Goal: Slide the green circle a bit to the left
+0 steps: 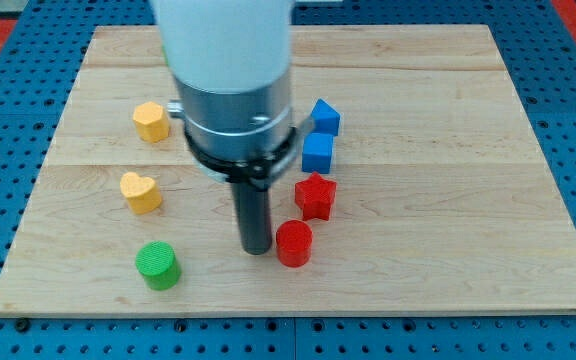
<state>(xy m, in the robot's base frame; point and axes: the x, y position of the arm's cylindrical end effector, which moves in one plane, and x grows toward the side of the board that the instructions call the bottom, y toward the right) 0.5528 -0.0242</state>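
The green circle (157,265) is a short green cylinder near the view's bottom left of the wooden board (448,270). My tip (256,250) is the lower end of the dark rod, resting on the board to the right of the green circle and a little higher, with a clear gap between them. The tip stands right beside the red cylinder (294,243), on its left. The arm's white and grey body hides the board's upper middle.
A red star (315,195) sits above the red cylinder. A blue cube (317,153) and a blue triangular block (325,117) lie above it. A yellow heart (141,192) and a yellow hexagon (151,121) lie at the left.
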